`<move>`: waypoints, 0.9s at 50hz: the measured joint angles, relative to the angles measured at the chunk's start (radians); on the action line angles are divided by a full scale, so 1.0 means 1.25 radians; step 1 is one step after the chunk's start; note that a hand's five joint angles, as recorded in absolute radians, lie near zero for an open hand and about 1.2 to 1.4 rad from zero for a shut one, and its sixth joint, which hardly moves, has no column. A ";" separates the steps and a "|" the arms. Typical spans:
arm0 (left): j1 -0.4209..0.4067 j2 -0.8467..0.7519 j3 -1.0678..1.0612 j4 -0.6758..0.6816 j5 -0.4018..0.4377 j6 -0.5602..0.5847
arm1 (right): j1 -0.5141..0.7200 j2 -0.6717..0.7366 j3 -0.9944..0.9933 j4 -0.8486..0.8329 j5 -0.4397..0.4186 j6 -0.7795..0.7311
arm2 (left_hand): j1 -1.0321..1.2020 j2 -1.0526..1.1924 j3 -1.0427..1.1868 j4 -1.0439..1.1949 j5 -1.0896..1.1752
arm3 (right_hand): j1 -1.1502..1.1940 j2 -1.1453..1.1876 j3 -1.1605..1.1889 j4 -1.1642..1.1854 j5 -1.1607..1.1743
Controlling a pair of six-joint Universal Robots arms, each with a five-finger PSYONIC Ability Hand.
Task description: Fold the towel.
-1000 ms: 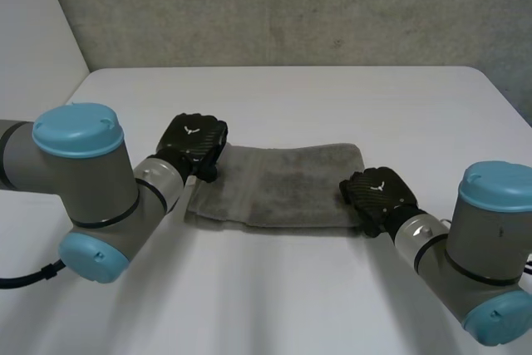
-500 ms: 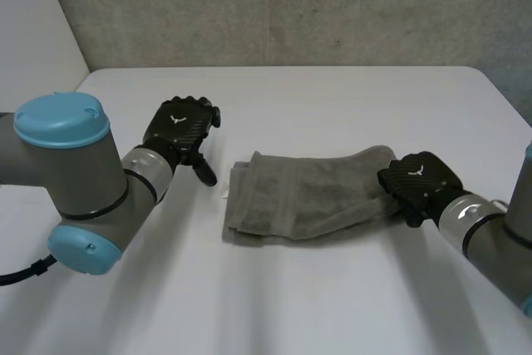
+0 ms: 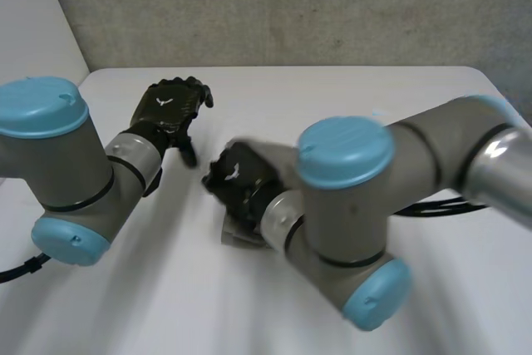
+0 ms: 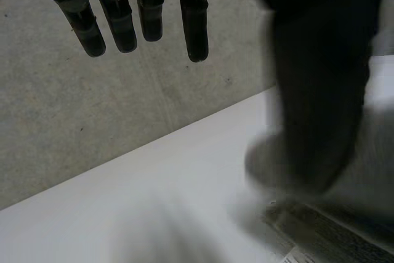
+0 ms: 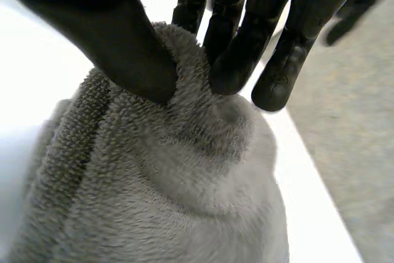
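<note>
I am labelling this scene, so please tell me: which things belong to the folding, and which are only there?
For the job: towel; right hand, pinching it; left hand, open.
Only there: table; wall.

Bare white table [image 3: 349, 89], grey wall [image 3: 291, 6]
The table's far corners are rounded; the mottled concrete wall stands at 12 o'clock, a plain white panel [image 3: 33, 22] at 10 o'clock.

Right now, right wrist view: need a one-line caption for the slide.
Right hand pinching a bunched fold of the grey towel over the white table.
</note>
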 measured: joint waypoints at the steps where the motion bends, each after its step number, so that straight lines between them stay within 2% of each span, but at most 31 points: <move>1: 0.003 0.000 -0.001 0.000 0.000 -0.001 | 0.007 0.018 -0.011 0.011 0.006 0.002 | 0.000 0.000 0.000 0.000 0.000 | -0.141 -0.146 -0.141 -0.156 -0.160; 2: 0.005 0.000 -0.001 0.000 0.000 -0.001 | 0.009 0.026 -0.016 0.017 0.009 0.003 | 0.000 0.000 0.000 0.000 0.000 | -0.224 -0.214 -0.207 -0.221 -0.227; 3: 0.009 0.000 -0.001 0.000 0.000 -0.002 | 0.012 0.039 -0.025 0.028 0.017 0.008 | 0.000 0.000 0.000 0.000 0.000 | -0.399 -0.391 -0.380 -0.395 -0.407; 4: 0.010 0.000 -0.001 0.000 0.000 -0.002 | 0.012 0.044 -0.028 0.032 0.020 0.012 | 0.000 0.000 0.000 0.000 0.000 | -0.456 -0.462 -0.441 -0.456 -0.471; 5: 0.013 0.000 -0.001 0.000 0.001 -0.002 | 0.012 0.050 -0.033 0.040 0.027 0.020 | 0.000 0.000 0.000 0.000 0.000 | -0.561 -0.559 -0.587 -0.588 -0.599; 7: 0.018 -0.001 -0.001 0.000 0.001 -0.003 | 0.008 0.041 -0.035 0.052 0.037 0.057 | 0.000 0.000 0.000 0.000 -0.001 | -0.614 -0.615 -0.678 -0.685 -0.688; 15: 0.019 -0.004 0.002 0.000 0.007 -0.004 | -0.045 -0.082 0.035 0.053 0.037 0.206 | 0.000 0.000 0.000 0.000 -0.001 | -0.615 -0.618 -0.687 -0.702 -0.701; 25: -0.016 -0.019 -0.009 -0.006 0.044 -0.040 | -0.145 -0.177 0.184 -0.007 0.014 0.249 | 0.000 0.000 0.000 0.000 -0.002 | -0.615 -0.618 -0.687 -0.702 -0.702; 35: -0.054 -0.082 -0.025 -0.011 0.096 -0.073 | -0.212 -0.150 0.226 -0.044 -0.009 0.294 | 0.000 0.000 0.000 0.000 -0.002 | -0.615 -0.618 -0.687 -0.702 -0.702; 45: -0.057 -0.142 -0.045 -0.011 0.094 0.007 | -0.248 -0.063 0.212 -0.070 -0.034 0.357 | 0.000 0.000 0.000 0.000 -0.002 | -0.619 -0.618 -0.687 -0.702 -0.705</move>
